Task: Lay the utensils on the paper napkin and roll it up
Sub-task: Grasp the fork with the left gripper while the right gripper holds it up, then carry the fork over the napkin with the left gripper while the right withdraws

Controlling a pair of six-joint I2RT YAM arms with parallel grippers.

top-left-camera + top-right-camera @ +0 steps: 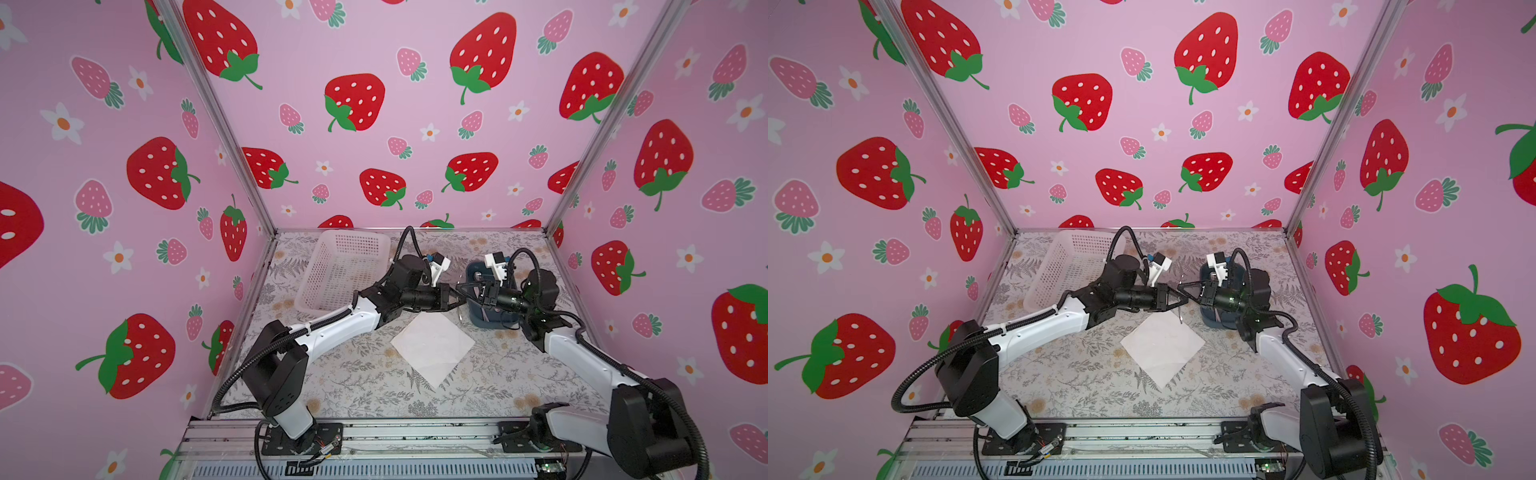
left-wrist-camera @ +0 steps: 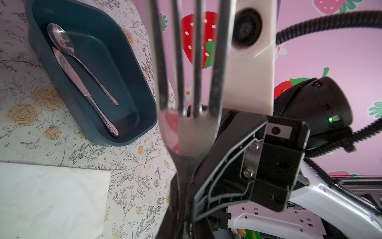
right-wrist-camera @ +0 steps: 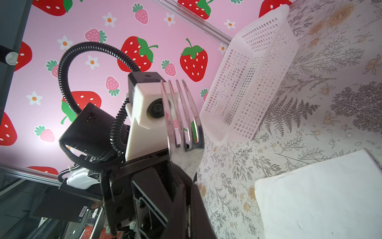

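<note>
A metal fork (image 2: 190, 132) is held roughly level in the air near the far corner of the white paper napkin (image 1: 432, 347), tines toward the back wall. Both grippers meet on it. My left gripper (image 2: 182, 207) has its jaws closed round the fork's handle. My right gripper (image 3: 187, 207) is shut on the same fork (image 3: 184, 149), just below the neck. In both top views the two grippers (image 1: 455, 297) (image 1: 1185, 293) touch tip to tip, with the fork (image 1: 1180, 309) as a thin line between them. A silvery spoon (image 2: 82, 62) and a knife (image 2: 82, 91) lie in the dark teal bin (image 2: 144, 87).
The teal bin (image 1: 478, 320) sits right of the napkin, under my right wrist. A white perforated basket (image 1: 345, 270) lies at the back left. Pink strawberry walls close in three sides. The floral cloth (image 1: 357, 386) lies bare in front.
</note>
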